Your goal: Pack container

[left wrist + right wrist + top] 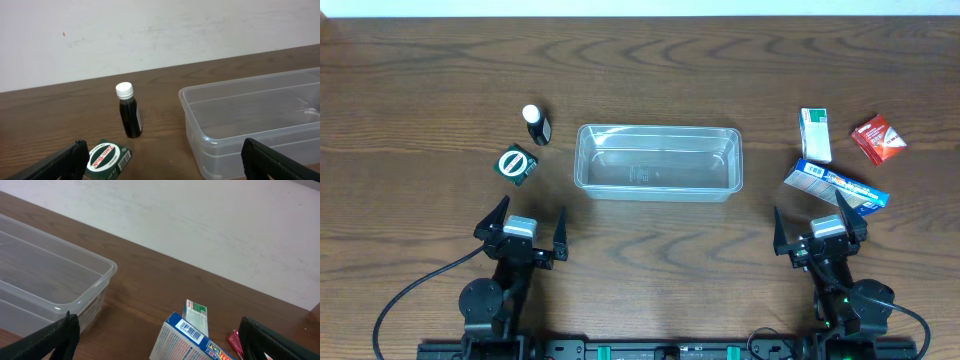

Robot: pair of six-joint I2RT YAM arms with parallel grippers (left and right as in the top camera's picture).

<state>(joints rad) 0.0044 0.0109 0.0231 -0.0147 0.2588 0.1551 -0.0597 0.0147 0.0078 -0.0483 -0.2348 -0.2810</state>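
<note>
The clear plastic container [658, 162] sits empty at the table's middle; it also shows in the left wrist view [250, 120] and the right wrist view [50, 280]. A dark bottle with a white cap [536, 124] [129, 115] and a green square box [517, 164] [107, 159] lie to its left. A green-white box [815, 134] [195, 317], a blue box [836, 186] [186, 341] and a red packet [877, 139] [236, 343] lie to its right. My left gripper [527, 228] [165, 167] is open and empty, near the green box. My right gripper [817, 228] [160, 345] is open and empty, just before the blue box.
The wooden table [650, 60] runs back to a white wall [150, 30]. Both arm bases stand at the near edge.
</note>
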